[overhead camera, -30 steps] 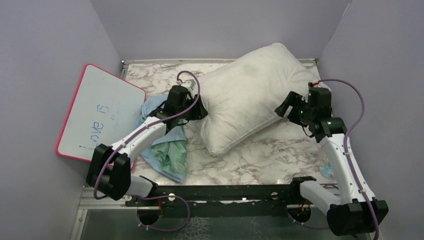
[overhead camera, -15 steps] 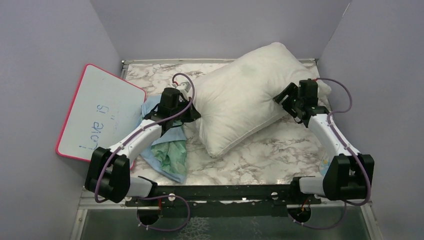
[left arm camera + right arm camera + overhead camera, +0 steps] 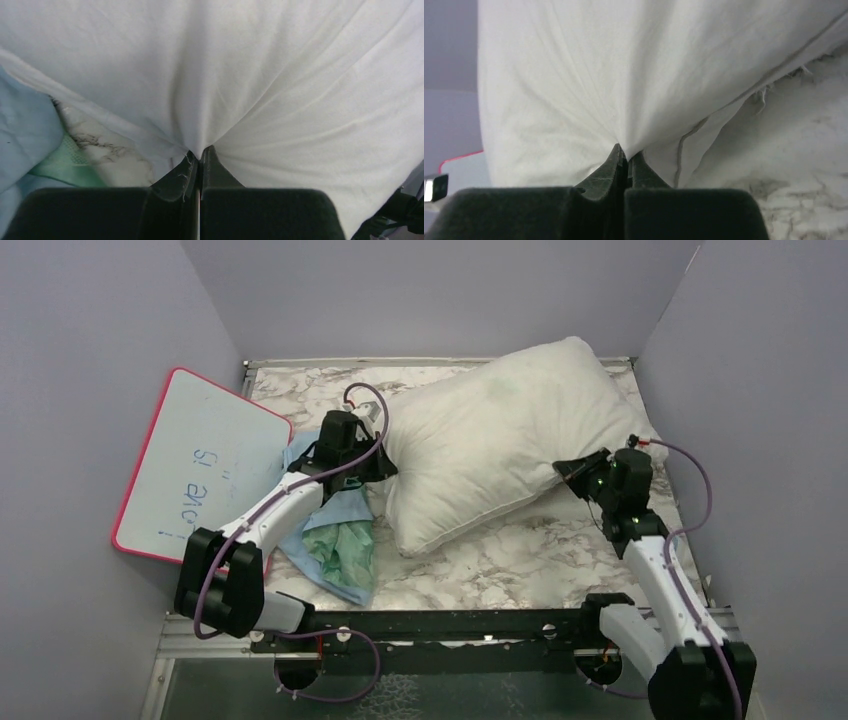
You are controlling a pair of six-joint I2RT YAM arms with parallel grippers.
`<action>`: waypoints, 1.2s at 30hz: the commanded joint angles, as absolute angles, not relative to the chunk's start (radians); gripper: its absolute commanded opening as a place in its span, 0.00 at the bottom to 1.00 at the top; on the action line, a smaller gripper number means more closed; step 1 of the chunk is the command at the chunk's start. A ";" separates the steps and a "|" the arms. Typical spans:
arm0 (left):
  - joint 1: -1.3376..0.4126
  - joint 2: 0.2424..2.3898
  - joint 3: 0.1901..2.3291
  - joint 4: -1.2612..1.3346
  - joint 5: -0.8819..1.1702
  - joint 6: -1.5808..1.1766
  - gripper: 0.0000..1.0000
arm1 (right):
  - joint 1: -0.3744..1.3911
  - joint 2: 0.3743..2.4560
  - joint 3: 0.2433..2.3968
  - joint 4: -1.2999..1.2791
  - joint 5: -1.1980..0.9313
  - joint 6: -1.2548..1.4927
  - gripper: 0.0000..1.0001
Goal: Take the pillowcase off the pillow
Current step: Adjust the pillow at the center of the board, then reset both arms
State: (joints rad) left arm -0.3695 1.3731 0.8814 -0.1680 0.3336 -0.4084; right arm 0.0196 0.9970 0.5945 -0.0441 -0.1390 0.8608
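Pillowcase [image 3: 340, 550] crumpled, mint and blue, beside bare pillow [image 3: 490, 445]; left jaws, right jaws pinching pillow.

This is looking like a robot lab. Lilac walls [image 3: 430, 290] are enclosing the marble table [image 3: 530, 550] carrying 2 arms [image 3: 280, 512].

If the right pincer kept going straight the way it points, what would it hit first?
The pillow. The right pincer is shut on a fold of its white fabric, so pushing on would likely press straight into the pillow's bulk.
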 commanded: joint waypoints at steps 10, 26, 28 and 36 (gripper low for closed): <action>-0.334 1.374 0.954 -0.280 0.298 -0.368 0.00 | 0.037 0.384 0.477 -0.657 -0.321 0.884 0.01; -0.342 0.905 0.991 -0.438 0.057 -0.356 0.99 | 0.037 0.543 0.981 -0.811 -0.110 0.523 0.97; -0.342 0.872 1.022 -0.487 -0.004 -0.338 0.99 | 0.037 0.560 1.022 -0.765 -0.199 0.460 0.97; -0.342 0.741 1.089 -0.648 -0.203 -0.304 0.99 | 0.038 0.558 1.070 -0.663 -0.436 0.375 0.99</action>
State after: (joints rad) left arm -0.3408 0.7994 1.0538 -0.5297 -0.0658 -0.3321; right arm 0.0338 0.5674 1.0523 -0.7277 -0.3023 0.4446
